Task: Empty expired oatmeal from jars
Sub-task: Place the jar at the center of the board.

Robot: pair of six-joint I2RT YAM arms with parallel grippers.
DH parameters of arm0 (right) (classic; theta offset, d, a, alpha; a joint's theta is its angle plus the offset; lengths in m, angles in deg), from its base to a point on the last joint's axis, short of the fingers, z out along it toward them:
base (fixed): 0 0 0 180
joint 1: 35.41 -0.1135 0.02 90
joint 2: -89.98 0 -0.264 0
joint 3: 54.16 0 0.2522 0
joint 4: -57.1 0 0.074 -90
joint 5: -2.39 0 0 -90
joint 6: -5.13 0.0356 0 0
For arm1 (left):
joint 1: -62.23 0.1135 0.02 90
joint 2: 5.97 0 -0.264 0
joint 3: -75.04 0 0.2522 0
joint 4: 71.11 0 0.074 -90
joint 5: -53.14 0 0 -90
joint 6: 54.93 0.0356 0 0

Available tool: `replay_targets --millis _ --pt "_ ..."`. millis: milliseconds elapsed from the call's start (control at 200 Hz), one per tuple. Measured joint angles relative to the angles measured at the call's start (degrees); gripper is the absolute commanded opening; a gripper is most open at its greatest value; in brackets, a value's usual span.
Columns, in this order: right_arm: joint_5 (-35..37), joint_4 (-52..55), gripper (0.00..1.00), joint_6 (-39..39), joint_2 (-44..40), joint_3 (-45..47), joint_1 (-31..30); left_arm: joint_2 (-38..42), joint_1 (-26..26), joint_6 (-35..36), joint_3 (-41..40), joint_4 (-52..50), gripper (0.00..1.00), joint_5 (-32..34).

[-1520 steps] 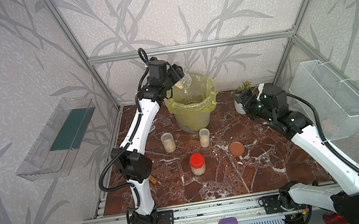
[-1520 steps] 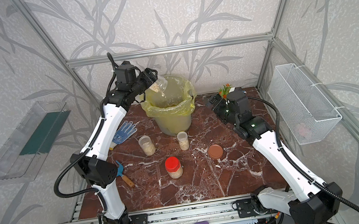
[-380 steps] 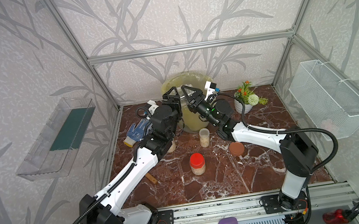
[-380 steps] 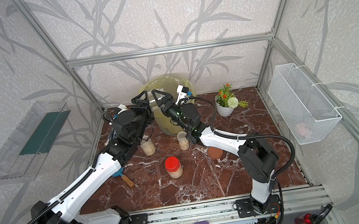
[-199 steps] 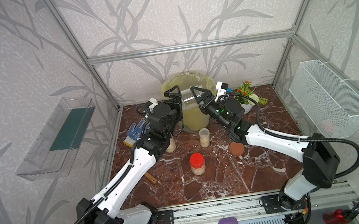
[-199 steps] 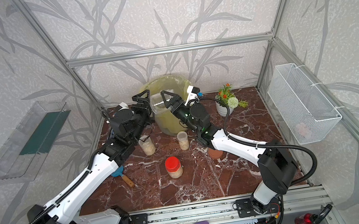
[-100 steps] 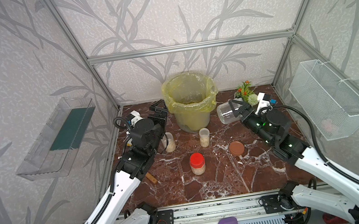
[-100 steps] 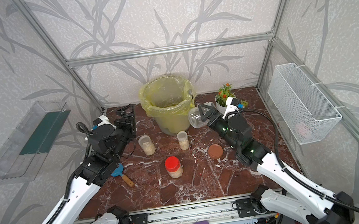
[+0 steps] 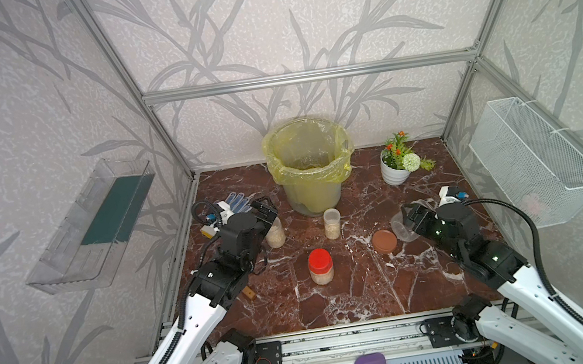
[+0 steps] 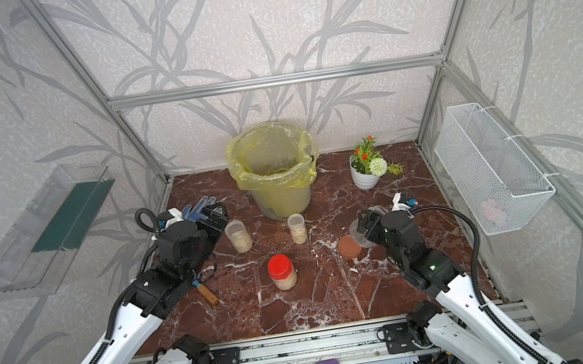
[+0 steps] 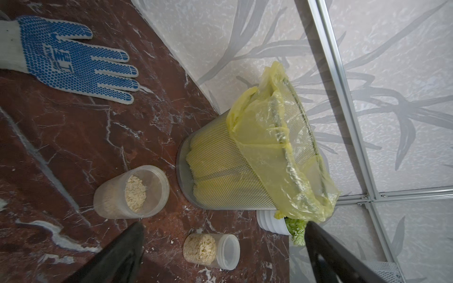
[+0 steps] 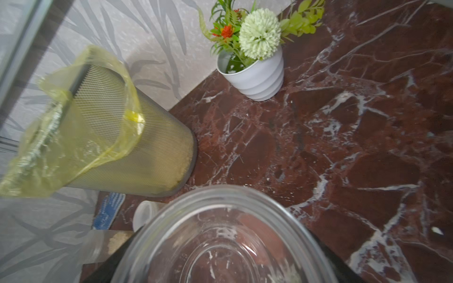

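Observation:
Three jars holding pale oatmeal stand in front of the bin: a wide lidless jar (image 9: 274, 233) (image 11: 131, 192), a slim jar (image 9: 331, 223) (image 11: 212, 247) with a clear lid, and a red-lidded jar (image 9: 320, 266) (image 10: 282, 271). My left gripper (image 9: 265, 210) (image 11: 224, 225) hangs open and empty just left of the wide jar. My right gripper (image 9: 409, 218) (image 12: 225, 259) is shut on an empty clear jar (image 9: 401, 227) (image 12: 220, 232), held tilted and low beside a loose brown lid (image 9: 384, 241). Whether that jar touches the table is unclear.
A mesh bin (image 9: 312, 187) lined with a yellow bag stands at the back centre, with oatmeal at its bottom. A white flower pot (image 9: 395, 174) is at the back right, and a blue-dotted glove (image 9: 236, 202) at the back left. A wooden-handled tool (image 10: 208, 294) lies under my left arm.
Both arms have drawn back toward the front. The right gripper has carried the empty jar down and forward to beside the brown lid. The left gripper stays open.

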Motion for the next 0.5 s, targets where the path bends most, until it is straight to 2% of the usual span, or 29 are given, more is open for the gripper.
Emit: replay_targets --millis 220,500 --pt "4.02 -3.39 0.23 -6.86 5.05 0.31 0.28 1.16 0.0 3.17 -3.15 -0.46 0.99 0.37" --pt "3.82 -12.63 0.23 -15.72 17.31 0.22 0.37 1.46 0.0 6.25 -3.45 -0.96 0.99 0.63"
